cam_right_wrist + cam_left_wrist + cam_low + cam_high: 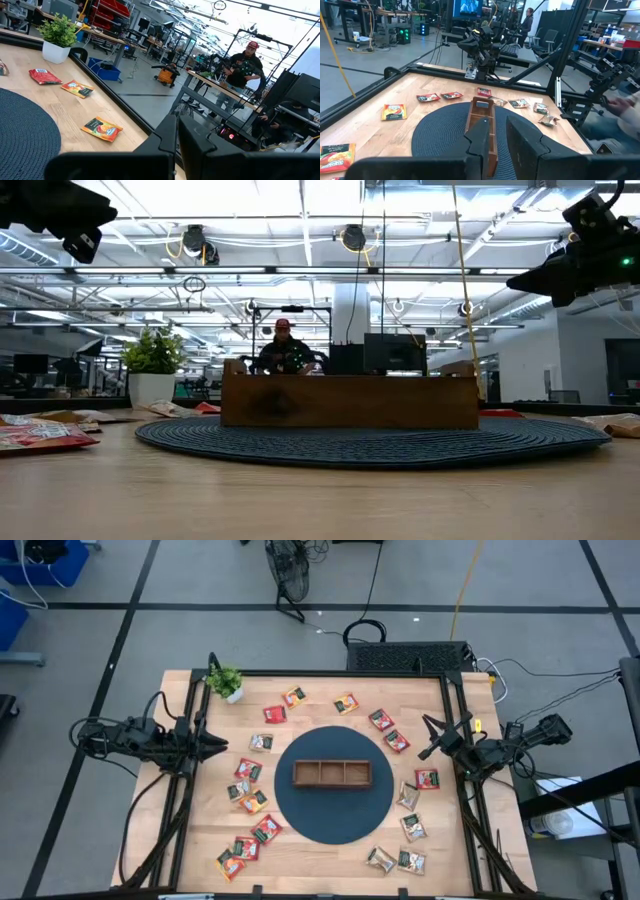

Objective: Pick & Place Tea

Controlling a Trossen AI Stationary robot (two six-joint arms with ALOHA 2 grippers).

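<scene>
Wooden tray (481,117) on dark mat (440,132), sachets (393,111) apparently scattered around.

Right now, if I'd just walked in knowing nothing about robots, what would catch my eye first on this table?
Probably the round dark woven mat at the table's centre, with a brown three-compartment wooden tray on it, its compartments empty. Small tea sachets in red, orange and beige lie scattered around the mat on the wooden tabletop, and a small green potted plant stands at a far corner.
</scene>
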